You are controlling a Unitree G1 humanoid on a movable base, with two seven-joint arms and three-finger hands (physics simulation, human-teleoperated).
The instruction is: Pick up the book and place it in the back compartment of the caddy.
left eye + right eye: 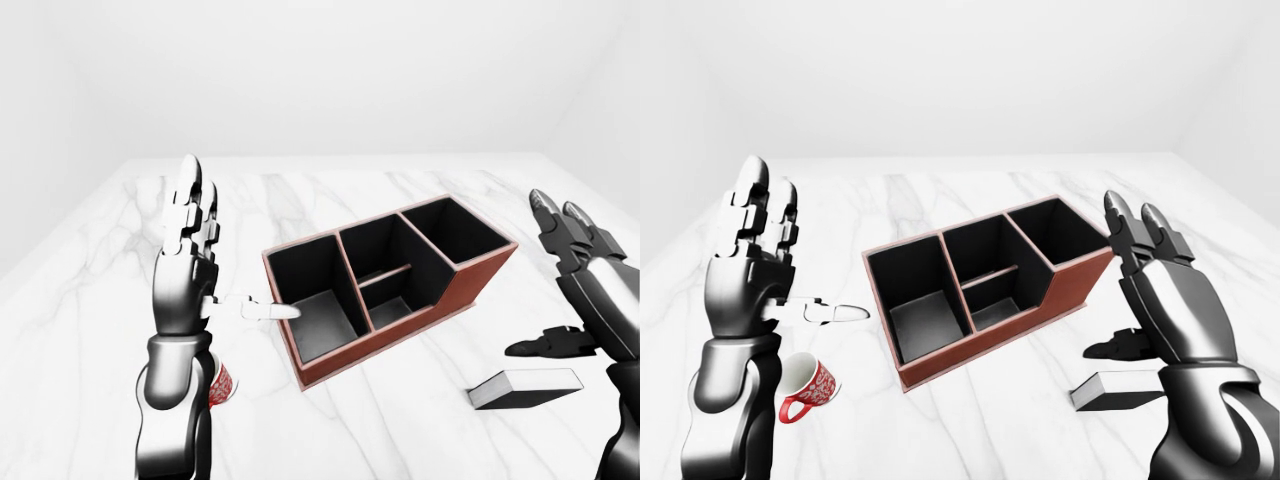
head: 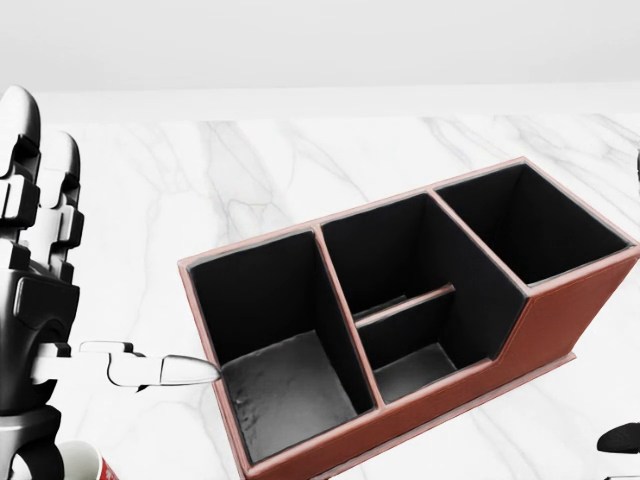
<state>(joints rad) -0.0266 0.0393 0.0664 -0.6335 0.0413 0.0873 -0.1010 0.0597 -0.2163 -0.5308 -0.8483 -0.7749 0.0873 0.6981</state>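
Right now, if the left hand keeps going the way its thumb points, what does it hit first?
Probably the caddy: the left hand has its thumb aimed at the caddy's near-left wall, tip close to the rim. Depth is unclear, so contact isn't certain.

No words, numbers, labels or brand marks can be read anywhere in these views. The book (image 1: 524,387) lying on the worktop (image 1: 90,300) shows only a plain grey cover and a dark edge, with no title visible. The caddy (image 1: 385,280) has bare reddish-brown walls and black insides without any lettering. The mug (image 1: 808,388) carries a red and white pattern, but it is ornament only and forms no legible characters. Both the left hand (image 1: 755,265) and the right hand (image 1: 1160,290) are unmarked metal grey and black.
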